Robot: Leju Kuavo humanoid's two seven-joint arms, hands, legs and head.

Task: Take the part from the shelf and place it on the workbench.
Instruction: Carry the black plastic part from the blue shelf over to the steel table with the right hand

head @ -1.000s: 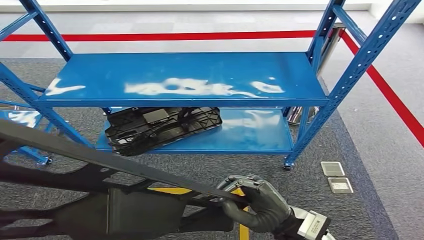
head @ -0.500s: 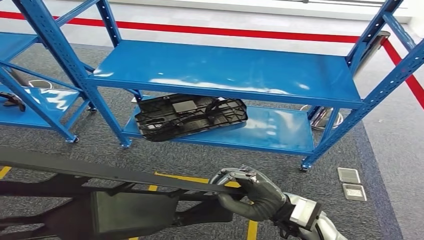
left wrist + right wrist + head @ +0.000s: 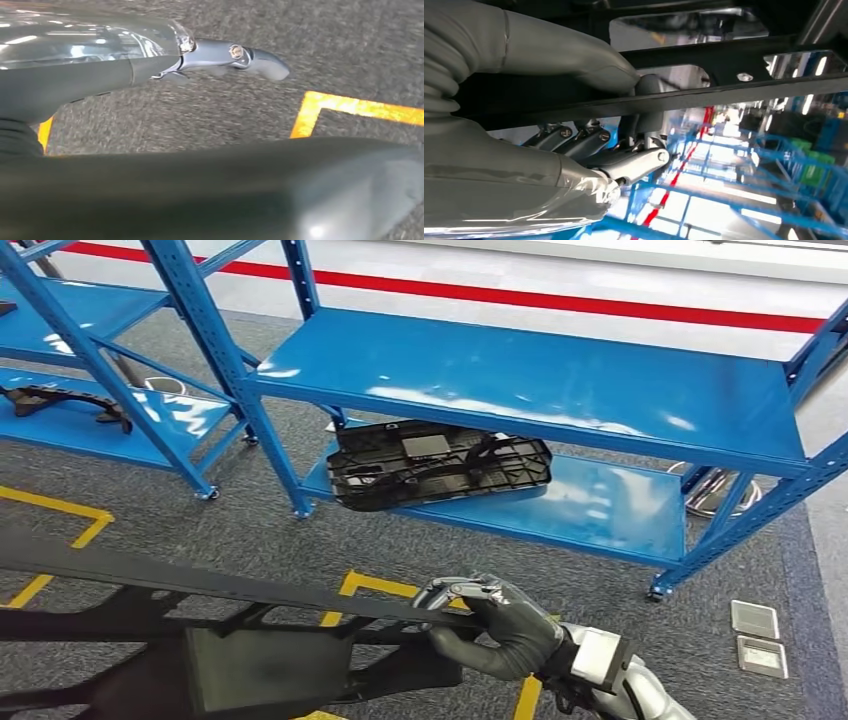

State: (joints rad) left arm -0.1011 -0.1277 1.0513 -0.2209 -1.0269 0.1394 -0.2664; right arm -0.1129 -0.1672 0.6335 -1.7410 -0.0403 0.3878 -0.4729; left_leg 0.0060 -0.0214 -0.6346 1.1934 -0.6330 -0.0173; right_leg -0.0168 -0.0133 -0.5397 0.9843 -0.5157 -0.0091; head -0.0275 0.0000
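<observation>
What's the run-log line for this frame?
stage: carrying | right hand: grips black part by its edge bar | left hand: beside the part, grip unclear | shelf: another black panel on lower level

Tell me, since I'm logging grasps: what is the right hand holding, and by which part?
The right hand grips the large black frame part by a thin flat bar along its right end, thumb on one side, fingers on the other.

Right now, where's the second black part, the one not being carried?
Head view, centre: the black part lies on the lower shelf of the nearer blue rack, toward its left end, beyond the right hand.
</observation>
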